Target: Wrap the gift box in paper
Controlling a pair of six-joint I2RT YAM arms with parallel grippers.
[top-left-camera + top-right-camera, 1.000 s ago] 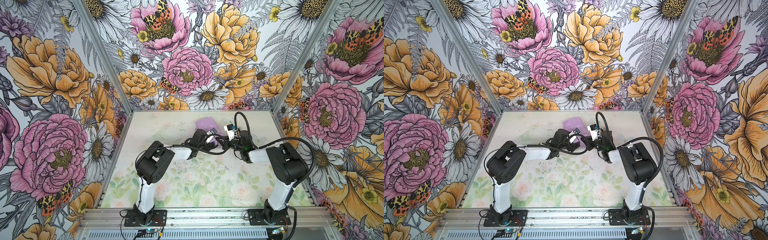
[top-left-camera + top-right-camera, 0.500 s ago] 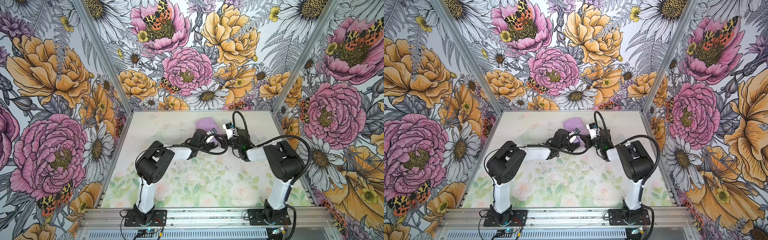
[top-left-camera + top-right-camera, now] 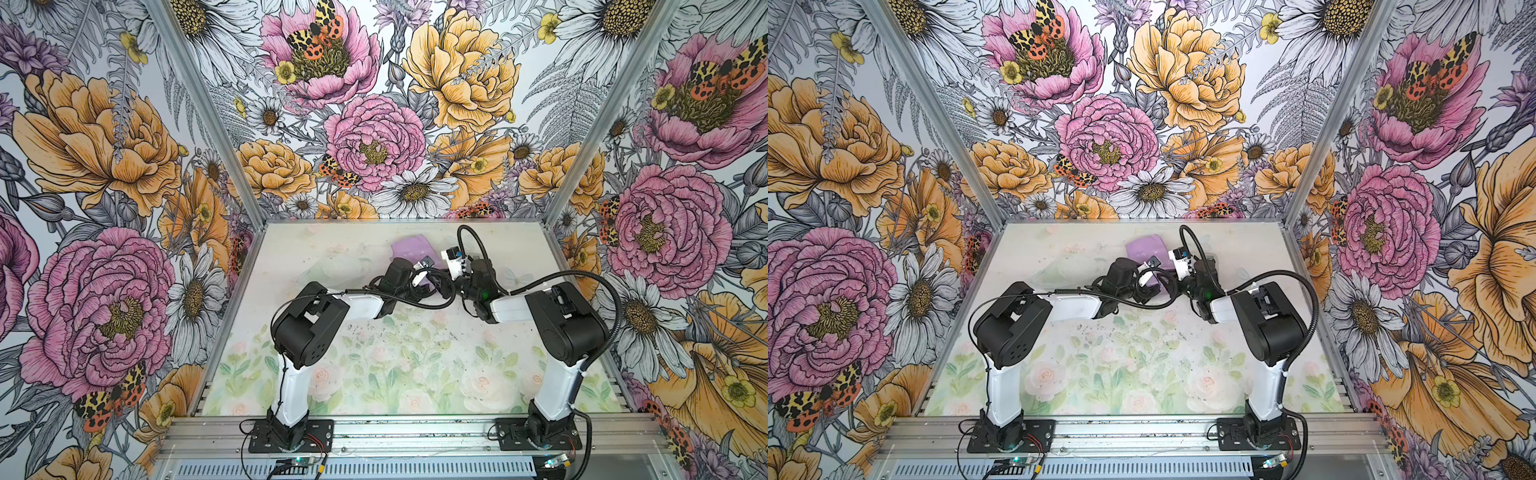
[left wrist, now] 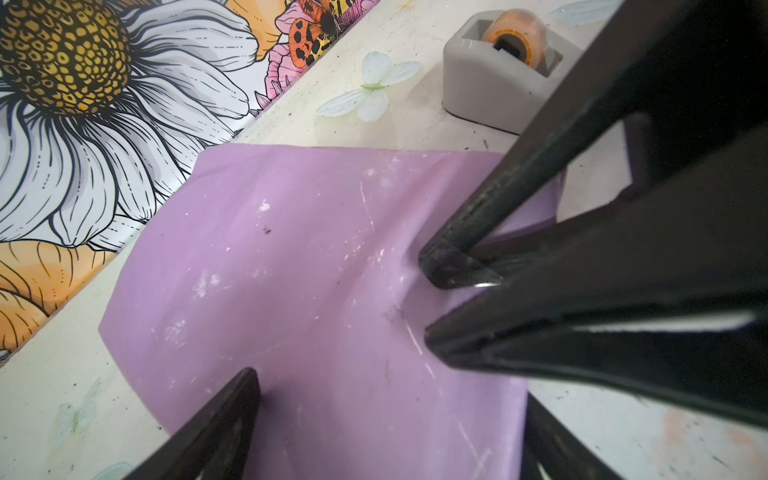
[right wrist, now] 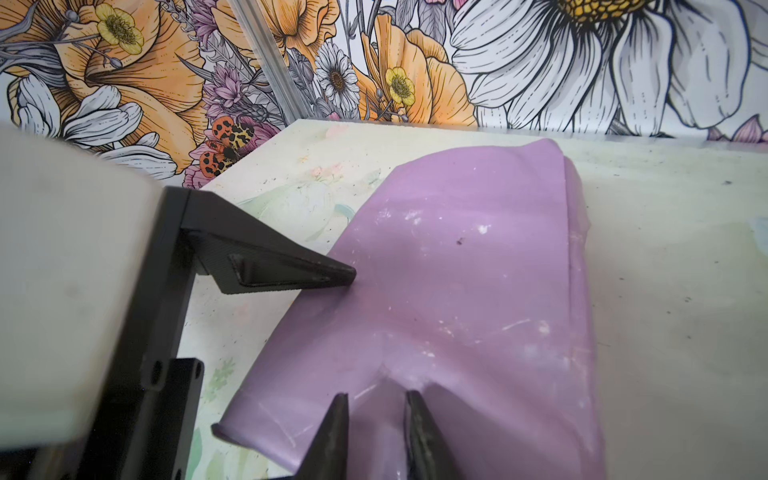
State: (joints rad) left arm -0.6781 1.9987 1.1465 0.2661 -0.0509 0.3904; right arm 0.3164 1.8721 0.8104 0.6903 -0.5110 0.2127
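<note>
Lying toward the far middle of the floral-printed tabletop point(image 3: 374, 353), the paper point(image 3: 409, 248) is showing lilac-purple in both top views, right where the two arms are meeting. It is draping over the gift box point(image 5: 498, 199), which is reading only as a low, flat block under the sheet. In the right wrist view, one side of that block is forming a straight folded edge. The box's own dark surface is not showing anywhere.

The left end effector point(image 4: 390, 403) is standing wide open and holding the paper-covered box between its fingers. Its fingers are straddling a broad stretch of the sheet. One finger point(image 5: 320, 274) is touching the paper's edge with its tip, and the paper is curving up beside it.

The right end effector point(image 5: 376, 399) is reaching in from the opposite side with its jaws only slightly apart. Both tips are sitting on the paper. A small piece of clear tape is at the tips, in the narrow gap between them, with creases in the sheet nearby.

A grey tape dispenser point(image 4: 494, 79) with an orange roll is sitting on the tabletop just beyond the paper's far edge, close to it but apart from it, near the back wall.
</note>
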